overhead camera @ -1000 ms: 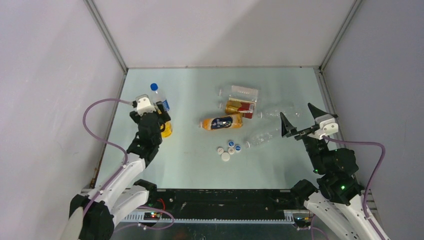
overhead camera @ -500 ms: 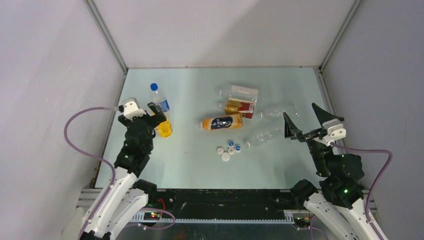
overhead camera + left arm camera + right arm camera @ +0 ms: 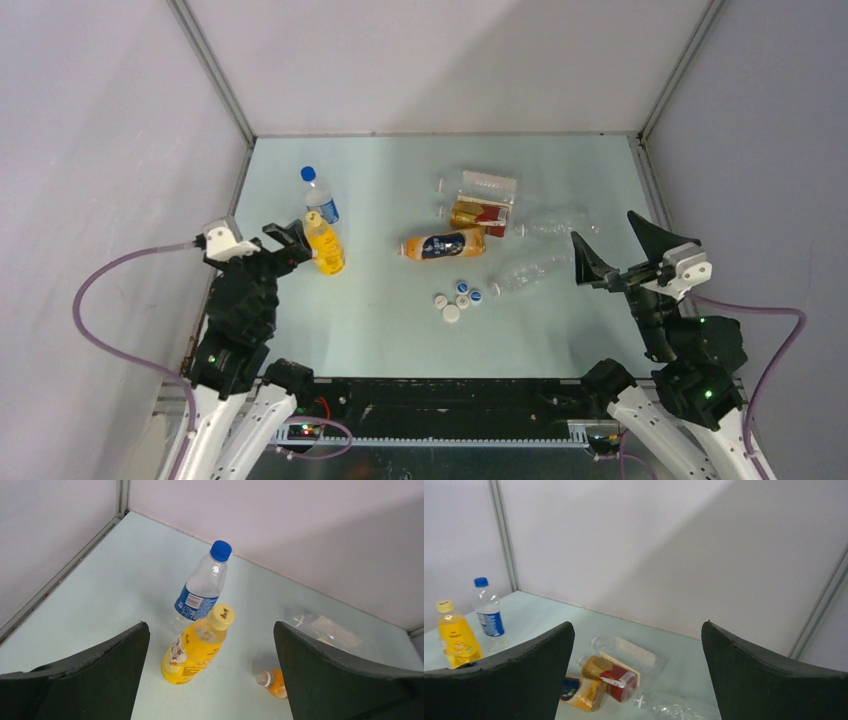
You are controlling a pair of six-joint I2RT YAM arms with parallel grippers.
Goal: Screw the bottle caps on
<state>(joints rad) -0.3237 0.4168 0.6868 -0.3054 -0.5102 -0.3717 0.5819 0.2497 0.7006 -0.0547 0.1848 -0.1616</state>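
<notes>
A clear bottle with a blue label [image 3: 318, 195] and blue cap stands at the back left. An orange-yellow bottle [image 3: 325, 245] with a yellow cap stands just in front of it. My left gripper [image 3: 292, 247] is open and empty, just left of that bottle and apart from it; in the left wrist view the bottle [image 3: 197, 647] stands beyond the open gripper [image 3: 210, 625]. An orange bottle with dark-blue label [image 3: 443, 244] and a gold-and-red bottle [image 3: 478, 214] lie uncapped mid-table. Several loose caps [image 3: 455, 298] lie in front. My right gripper [image 3: 602, 225] is open and empty at the right.
Clear plain bottles lie at the back [image 3: 480, 183], to the right [image 3: 555, 222] and nearer [image 3: 525, 272]. Enclosure walls close in the table on three sides. In the right wrist view the lying bottles [image 3: 611, 672] are below the open gripper [image 3: 638, 625].
My left gripper has drawn back left and toward the near edge, off the orange-yellow bottle, which stays standing. My right gripper has drifted slightly right and toward the near edge.
</notes>
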